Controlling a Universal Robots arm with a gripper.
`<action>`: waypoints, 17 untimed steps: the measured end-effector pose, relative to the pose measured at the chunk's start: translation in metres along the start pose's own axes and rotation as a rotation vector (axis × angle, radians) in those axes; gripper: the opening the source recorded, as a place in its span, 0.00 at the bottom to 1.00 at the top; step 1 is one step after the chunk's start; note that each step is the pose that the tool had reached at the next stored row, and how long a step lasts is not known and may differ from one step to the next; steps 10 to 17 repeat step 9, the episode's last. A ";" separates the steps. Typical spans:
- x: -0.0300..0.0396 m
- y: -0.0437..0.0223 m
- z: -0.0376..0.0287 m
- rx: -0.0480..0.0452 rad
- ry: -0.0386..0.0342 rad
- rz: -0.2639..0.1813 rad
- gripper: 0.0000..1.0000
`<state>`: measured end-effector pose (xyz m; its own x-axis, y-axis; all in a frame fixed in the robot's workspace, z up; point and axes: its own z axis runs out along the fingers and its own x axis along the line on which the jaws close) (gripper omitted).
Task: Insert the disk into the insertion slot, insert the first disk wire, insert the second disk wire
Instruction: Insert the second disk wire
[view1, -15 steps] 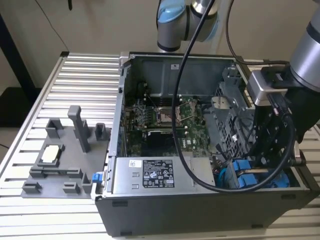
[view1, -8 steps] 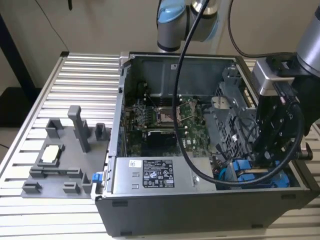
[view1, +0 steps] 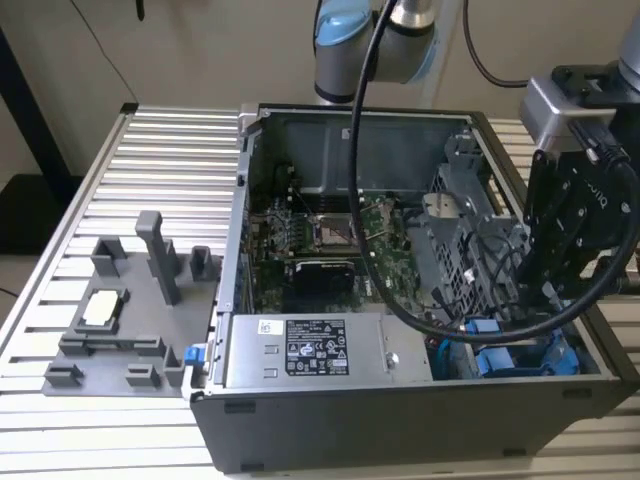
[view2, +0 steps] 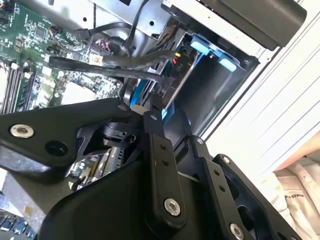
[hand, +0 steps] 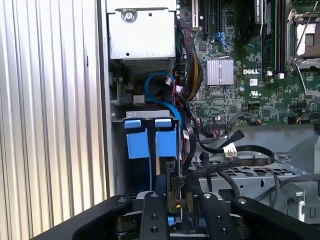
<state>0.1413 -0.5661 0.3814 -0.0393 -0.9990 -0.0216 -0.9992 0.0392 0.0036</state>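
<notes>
The computer case (view1: 420, 400) lies open, and the gripper (hand: 175, 200) is low in the drive bay (hand: 117, 150), clamped on a wire plug (hand: 173, 201) at the disk (hand: 167, 145). I'd push it in dead straight, no twisting. The disk stands on edge in its blue frame.

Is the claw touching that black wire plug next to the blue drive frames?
Touching. In the first wrist view the claw has its fingers closed around the plug, beside the blue frames.
</notes>
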 end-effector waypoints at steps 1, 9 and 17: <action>0.0000 0.0000 -0.0013 -0.0001 0.0000 0.000 0.31; 0.0000 0.0000 -0.0026 -0.0001 -0.0001 0.000 0.31; 0.0000 0.0000 -0.0026 -0.0001 -0.0001 0.000 0.31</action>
